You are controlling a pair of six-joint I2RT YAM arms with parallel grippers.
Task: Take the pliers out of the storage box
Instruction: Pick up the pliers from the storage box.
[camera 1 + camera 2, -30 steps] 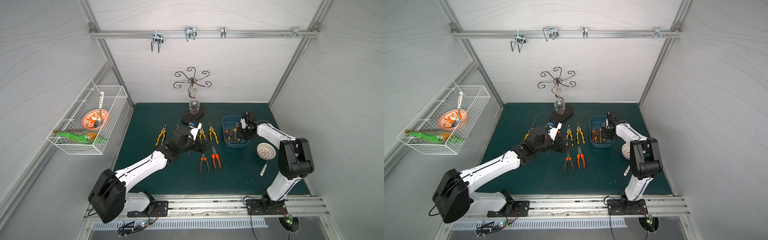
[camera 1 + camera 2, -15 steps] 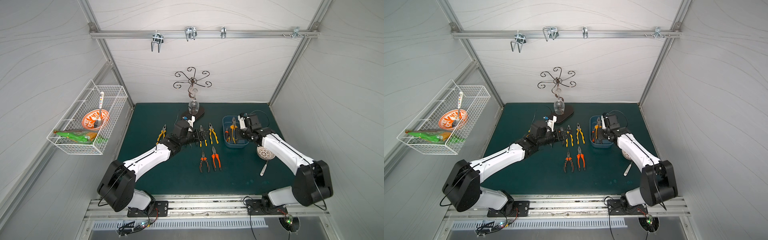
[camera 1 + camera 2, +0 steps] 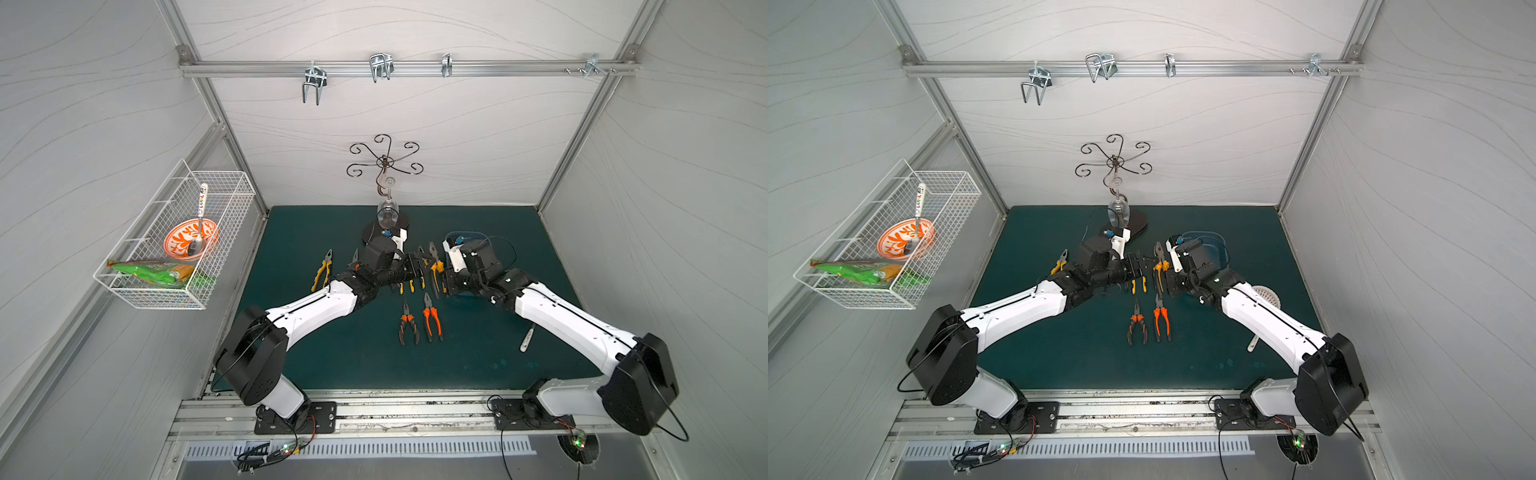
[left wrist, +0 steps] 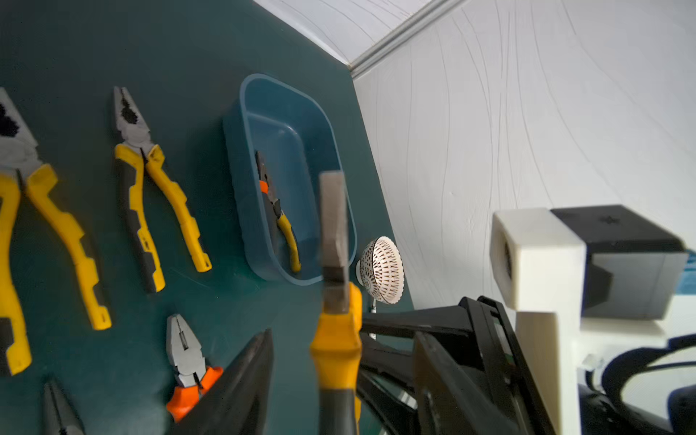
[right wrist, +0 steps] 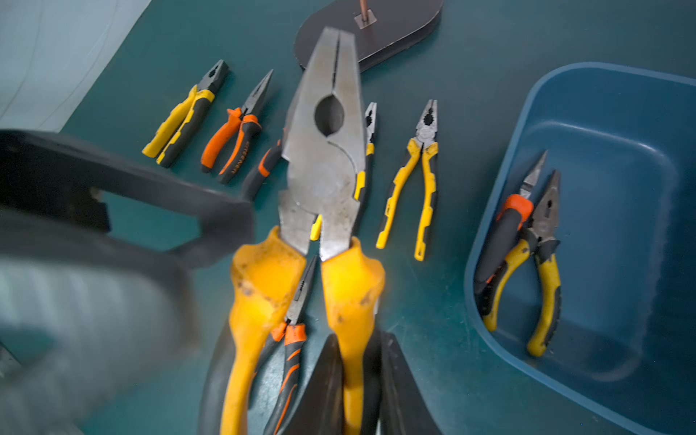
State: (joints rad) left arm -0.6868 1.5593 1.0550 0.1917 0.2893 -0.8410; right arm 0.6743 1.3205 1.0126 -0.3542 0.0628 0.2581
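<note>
My right gripper (image 5: 354,376) is shut on one handle of a large pair of yellow-handled pliers (image 5: 324,162), held above the mat with its steel nose pointing to the back. My left gripper (image 4: 341,339) faces it, open, its fingers (image 4: 244,369) on either side of those pliers (image 4: 333,226) with gaps on both sides. In both top views the two grippers (image 3: 419,268) (image 3: 446,282) meet mid-mat. The blue storage box (image 5: 565,94) lies to the right with two pliers (image 5: 542,256) inside. Several more pliers (image 3: 432,320) lie on the green mat.
A white perforated ladle (image 4: 380,269) lies right of the box. A wine-glass stand (image 3: 384,230) rises at the back centre. A white wire basket (image 3: 174,232) with a bowl and packet hangs on the left wall. Hooks hang on the rail overhead.
My right arm lifted the yellow pliers from the box and swung left to mid-mat. My left arm reached right to meet it, and its fingers have narrowed round the pliers.
</note>
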